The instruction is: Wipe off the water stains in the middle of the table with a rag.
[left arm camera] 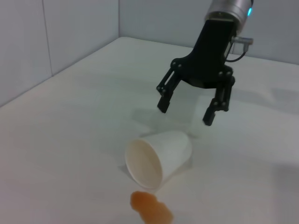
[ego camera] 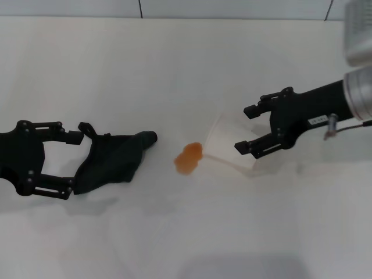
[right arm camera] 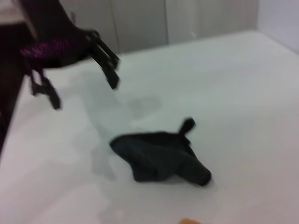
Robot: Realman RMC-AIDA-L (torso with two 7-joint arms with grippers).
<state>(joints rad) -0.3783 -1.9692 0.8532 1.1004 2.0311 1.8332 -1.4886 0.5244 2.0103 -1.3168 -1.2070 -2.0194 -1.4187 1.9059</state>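
Lying just beside left tool (ego camera: 72,164): rag (ego camera: 113,161)

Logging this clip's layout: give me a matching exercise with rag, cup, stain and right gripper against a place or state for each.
Things:
1. rag
2. cup
3. stain
4. right gripper

Places or states:
A. lying on its side, mouth toward the spill
B. open, above the cup
C. orange-brown blotch on the table, between rag and cup
D. dark, crumpled, by the open left gripper

Pairs: 1-D, 2-A, 3-C, 4-B
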